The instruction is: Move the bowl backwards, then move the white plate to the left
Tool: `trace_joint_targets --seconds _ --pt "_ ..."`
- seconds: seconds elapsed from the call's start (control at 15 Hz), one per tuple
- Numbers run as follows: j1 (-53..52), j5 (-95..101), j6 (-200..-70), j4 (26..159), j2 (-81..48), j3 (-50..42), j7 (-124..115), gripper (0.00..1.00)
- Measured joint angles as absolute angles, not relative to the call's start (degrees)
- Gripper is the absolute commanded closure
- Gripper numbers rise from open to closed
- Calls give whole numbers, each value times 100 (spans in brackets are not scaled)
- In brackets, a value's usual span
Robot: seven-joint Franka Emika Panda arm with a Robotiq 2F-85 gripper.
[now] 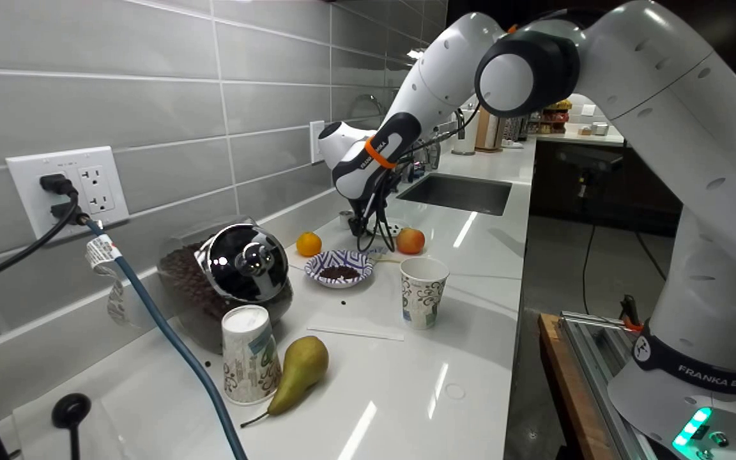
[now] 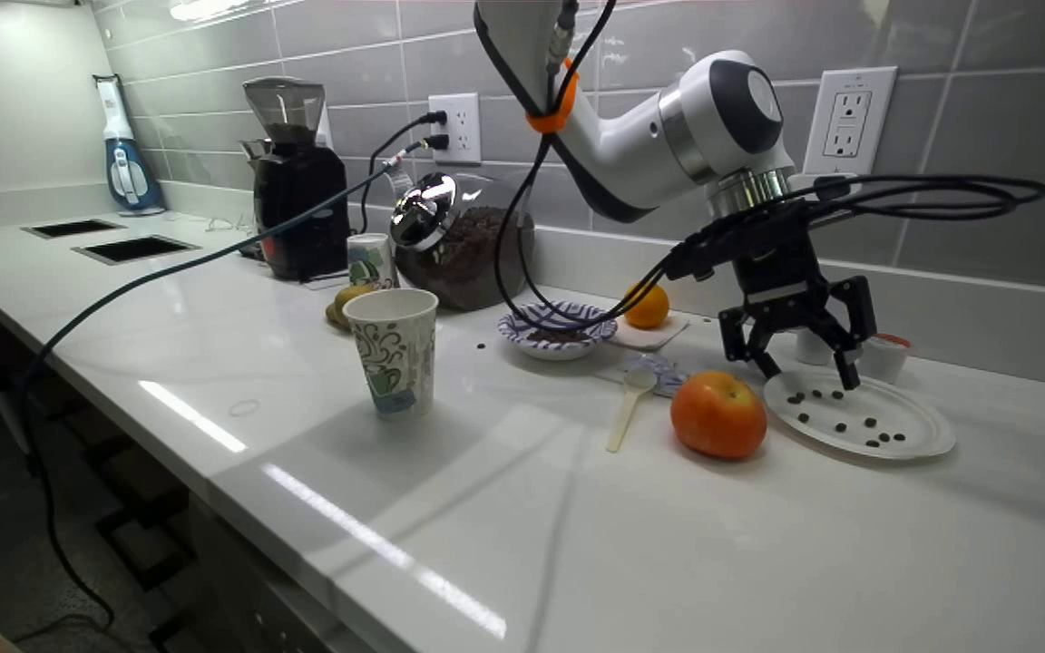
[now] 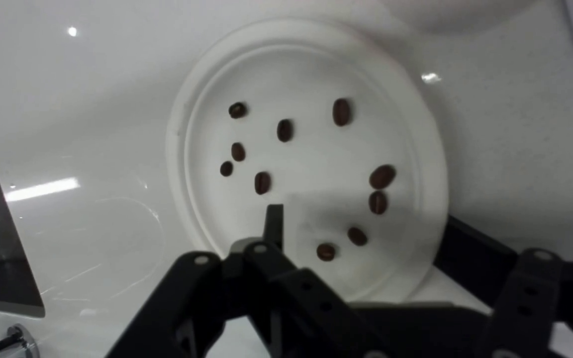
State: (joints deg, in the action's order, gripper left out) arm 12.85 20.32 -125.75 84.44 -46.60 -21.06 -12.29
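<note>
The white plate (image 2: pixel 914 419) lies on the counter by the wall with several coffee beans on it; it also shows in the wrist view (image 3: pixel 311 82) and partly behind the arm's cables in an exterior view (image 1: pixel 378 225). My gripper (image 2: pixel 808 372) is open at the plate's edge. In the wrist view (image 3: pixel 361 226) one finger is over the plate's inside and the other is just outside its rim; contact is unclear. The bowl (image 1: pixel 315 267), purple and white patterned with dark beans inside, stands apart from the gripper. It also shows behind cables (image 2: pixel 559 353) and is out of the wrist view.
A red apple (image 2: pixel 718 414) sits close beside the plate. A pale spoon (image 2: pixel 633 404), an orange (image 1: pixel 308 244) and a paper cup (image 1: pixel 422 292) stand around the bowl. A glass jar (image 1: pixel 189 281), a pear (image 1: pixel 301 370) and small tubs (image 2: pixel 885 358) are near the wall.
</note>
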Motion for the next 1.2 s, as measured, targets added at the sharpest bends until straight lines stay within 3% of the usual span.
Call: trace_joint_targets --seconds 0.27,0.67,0.87,0.93,1.2 --pt "1263 2060 -12560 8426 -4660 -2120 -1229 37" --pt "1258 2077 -12521 8373 -4663 -2120 -1229 62" --pt "1256 2080 -12521 8363 -4663 -2120 -1229 68" --pt "1255 2080 -12521 8359 -4663 -2121 -1229 65" --pt "1256 2085 -12518 8354 -4666 -2121 -1228 67"
